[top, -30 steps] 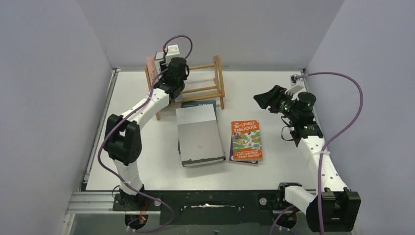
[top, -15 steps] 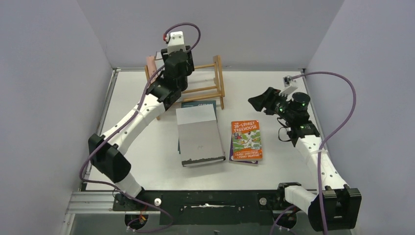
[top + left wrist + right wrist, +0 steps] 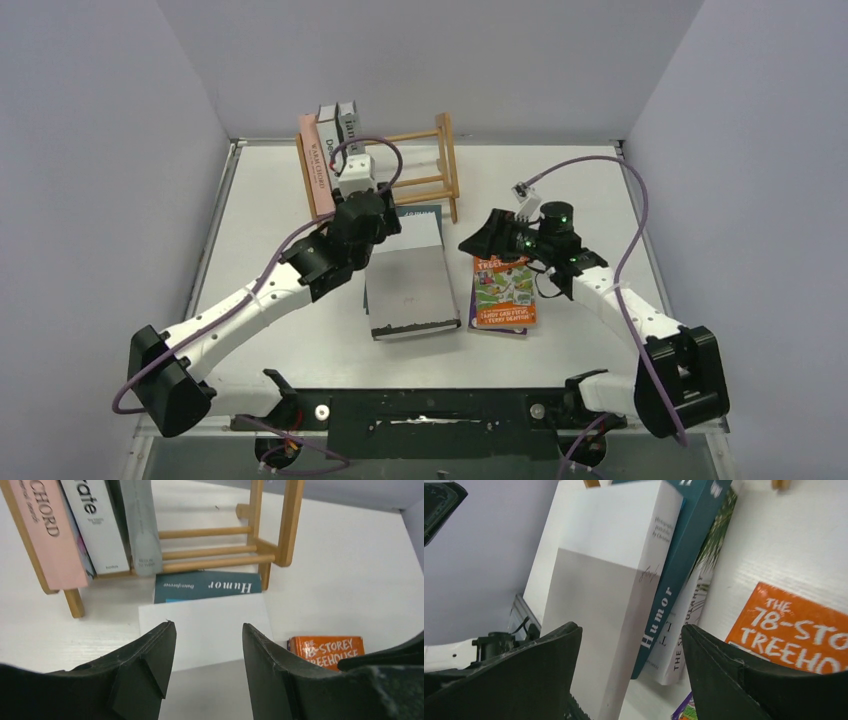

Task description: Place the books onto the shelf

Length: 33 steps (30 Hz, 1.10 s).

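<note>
- three of the books stand upright at the left end of the shelf (image 3: 446,165). the pink "warm chord" (image 3: 50,535) is against the end frame, with a pale "decorate" volume (image 3: 95,520) and a grey one (image 3: 140,525) packed beside it, so each props the next.
- the shelf is a light-wood rack: two ladder-like ends joined by thin round rails, which are bare to the right of those books.
- just in front of it a stack lies flat on the table (image 3: 580,200). a thick hardback with a matt white-and-grey cover (image 3: 405,275) is on top, the dark teal "humor" (image 3: 207,586) is under it, and a white book with a palm-leaf spine (image 3: 689,615) is at the bottom.
- right of the stack lies the thin orange paperback (image 3: 503,290), glossy-looking. a purple edge shows beneath it; what that is i cannot tell.
- the left gripper (image 3: 208,630) hovers over the stack's far end, jaws apart with nothing between them, probably lining up on the top hardback.
- the right gripper (image 3: 630,630) hangs by the paperback's far edge, jaws wide apart and empty. a thin book lying flat will likely be awkward to pinch.
</note>
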{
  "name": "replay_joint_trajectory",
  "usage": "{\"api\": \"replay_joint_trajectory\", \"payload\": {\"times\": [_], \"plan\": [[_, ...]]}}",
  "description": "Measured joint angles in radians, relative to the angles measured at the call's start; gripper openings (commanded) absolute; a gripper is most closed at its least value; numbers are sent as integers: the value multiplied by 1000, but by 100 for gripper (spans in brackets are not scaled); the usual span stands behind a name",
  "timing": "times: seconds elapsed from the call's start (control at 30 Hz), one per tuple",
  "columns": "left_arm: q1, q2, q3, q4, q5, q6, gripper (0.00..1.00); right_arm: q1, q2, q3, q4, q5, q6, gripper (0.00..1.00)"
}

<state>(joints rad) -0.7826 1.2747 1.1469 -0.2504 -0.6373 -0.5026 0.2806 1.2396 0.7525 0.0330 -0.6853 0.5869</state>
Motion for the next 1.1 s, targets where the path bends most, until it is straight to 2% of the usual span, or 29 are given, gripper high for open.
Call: {"api": "replay_joint_trajectory", "payload": {"times": [0.17,0.33,0.47,0.6,0.67,1.1], "plan": [[-58,-14,-90,-55,3,-82,52,70,54,-71,66,-40,43,76],[-63,-55,-199,-84,11,-149,53,126,91,-126,150,-60,90,79],[-61,-78,-226,-113,10,-181,54,140,108,-149,215,-73,124,79],[-53,-89,-243,-114,18,-211,66,151,143,-149,270,-82,140,79],[-38,-101,-270,-114,36,-228,71,159,159,-149,280,-83,145,79],[126,-145,-393,-61,272,-260,73,166,167,-149,311,-89,156,79]]}}
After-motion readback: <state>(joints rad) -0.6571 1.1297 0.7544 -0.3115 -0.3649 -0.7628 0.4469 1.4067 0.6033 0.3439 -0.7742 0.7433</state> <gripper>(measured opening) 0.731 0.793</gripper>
